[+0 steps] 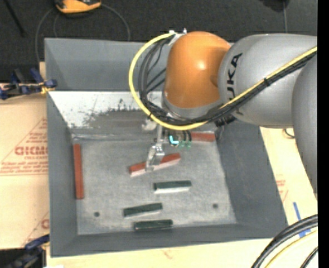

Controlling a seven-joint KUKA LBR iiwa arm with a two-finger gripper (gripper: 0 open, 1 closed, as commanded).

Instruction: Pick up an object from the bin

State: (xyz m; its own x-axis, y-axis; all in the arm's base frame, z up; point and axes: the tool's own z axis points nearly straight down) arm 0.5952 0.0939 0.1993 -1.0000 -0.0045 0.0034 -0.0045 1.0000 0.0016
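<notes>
Slippage risk. Lying well left of the slanted red bar [138, 169], harmlessly: long red stick [78, 172]. Standing over that bar's middle: gripper [155, 156], no telling whether parted or closed. Possibly gripping off-centre, tipping the bar, dropping it or knocking it toward the dark green bar [173, 187] just beside it, lower right.

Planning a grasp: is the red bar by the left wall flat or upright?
Flat: the red bar lies lengthwise on the bin floor, along its left edge.
</notes>
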